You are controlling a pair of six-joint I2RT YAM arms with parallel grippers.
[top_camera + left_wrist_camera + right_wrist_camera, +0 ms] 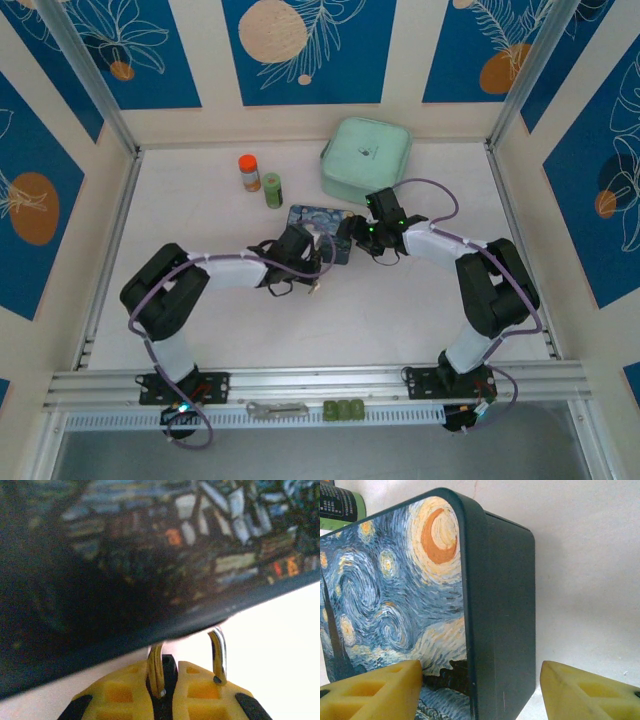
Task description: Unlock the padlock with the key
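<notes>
The left gripper (167, 680) grips a tiny dark grey metal padlock (218, 652) about midway between the left and right edges of the white surface (250, 320). Its yellow jaws are clenched on the lock's body. The silvery U-shaped shackle rises out of them, and its curve is hidden behind the dark rim of a blue starry-night painted tin (395, 595); whether shackle and tin touch cannot be told.

The right gripper (480, 695) meets the tin from the opposite side, its jaws released and spread wide. One yellow finger sits over the painted face and the other beyond the tin's dark side wall, and neither is seen touching it.

Nearer the far edge sit a mint green rounded square case (367, 158), a small orange-capped bottle (249, 172) and a green bottle (273, 190) just beside it. On the metal rail along the near edge, between the two arm bases, lie a flat grey metal tool (277, 409) and a row of three green blocks (343, 409).
</notes>
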